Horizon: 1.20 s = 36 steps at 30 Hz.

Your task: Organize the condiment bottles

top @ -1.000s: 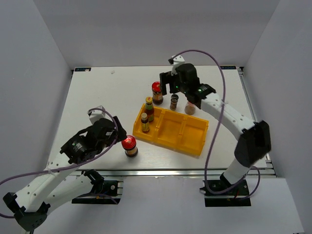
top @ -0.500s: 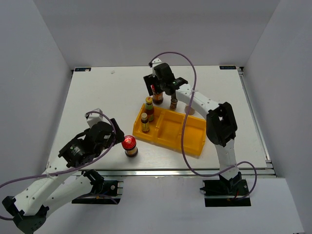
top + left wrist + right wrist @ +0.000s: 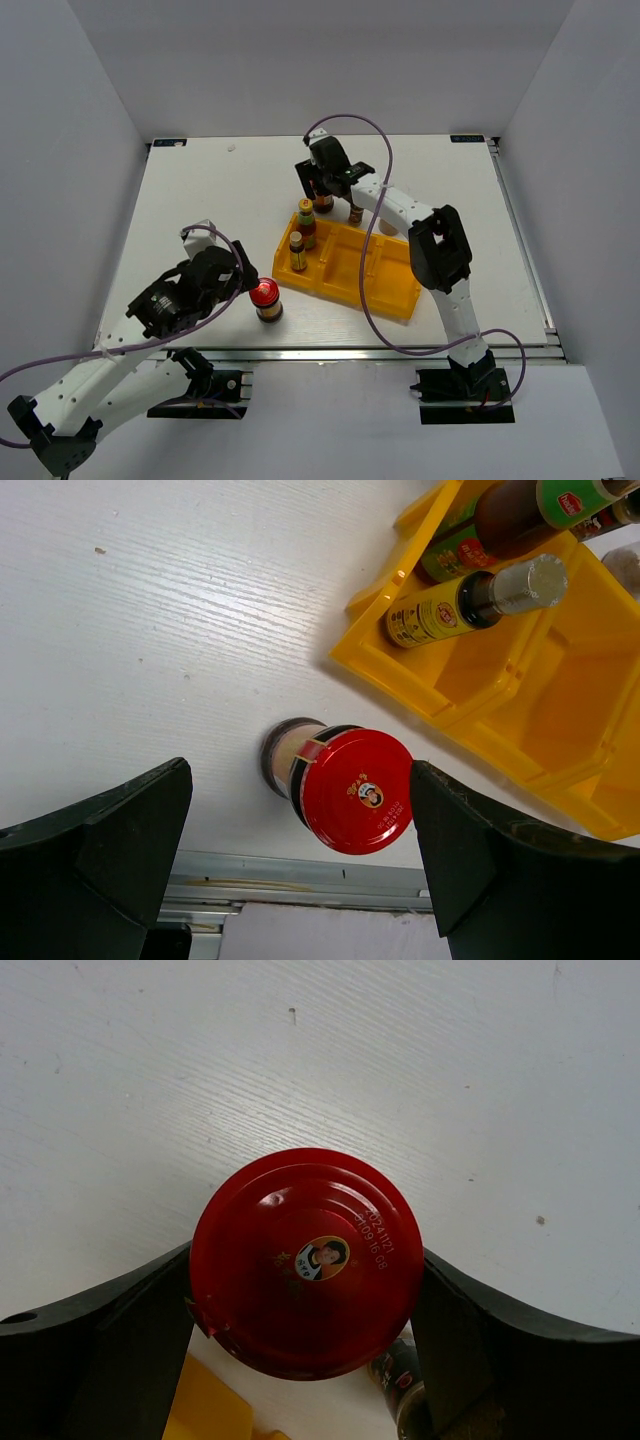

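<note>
A red-lidded jar [image 3: 345, 785] stands near the table's front edge, left of the yellow tray [image 3: 385, 285]. My left gripper [image 3: 300, 815] is open, held above this jar. A second red-lidded jar [image 3: 305, 1250] stands behind the tray. My right gripper [image 3: 305, 1265] is open and straddles it, fingers close against the lid's sides. Two slim bottles [image 3: 306, 222] [image 3: 297, 250] stand in the tray's left compartment. A dark spice jar [image 3: 356, 212] stands just right of the back jar.
The tray's middle and right compartments [image 3: 350, 262] hold nothing. The metal rail [image 3: 300, 880] along the table's front edge runs just below the near jar. The right arm's purple cable [image 3: 345, 120] loops above the back of the table.
My right gripper swung left from above the spice jar to the back red-lidded jar and came down round it. The left arm has hardly moved.
</note>
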Motion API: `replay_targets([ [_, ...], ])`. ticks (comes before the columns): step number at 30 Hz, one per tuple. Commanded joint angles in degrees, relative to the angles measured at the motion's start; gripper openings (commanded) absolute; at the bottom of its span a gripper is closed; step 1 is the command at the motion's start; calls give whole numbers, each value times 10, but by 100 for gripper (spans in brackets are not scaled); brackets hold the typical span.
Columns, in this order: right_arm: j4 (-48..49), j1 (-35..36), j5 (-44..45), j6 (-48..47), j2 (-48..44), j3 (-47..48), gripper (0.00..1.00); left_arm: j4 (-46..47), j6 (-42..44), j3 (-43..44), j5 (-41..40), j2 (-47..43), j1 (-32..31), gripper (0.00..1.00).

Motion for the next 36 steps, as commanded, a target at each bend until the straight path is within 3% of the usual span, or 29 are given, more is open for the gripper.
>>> replay_targets([
  [1, 14, 5, 22, 3, -5, 30, 82, 15, 7, -1, -8, -3, 1, 98],
  [13, 48, 6, 27, -5, -44, -1, 50, 27, 10, -7, -4, -1, 1, 98],
  [36, 160, 7, 14, -19, -278, -185, 39, 57, 22, -16, 8, 12, 2, 98],
])
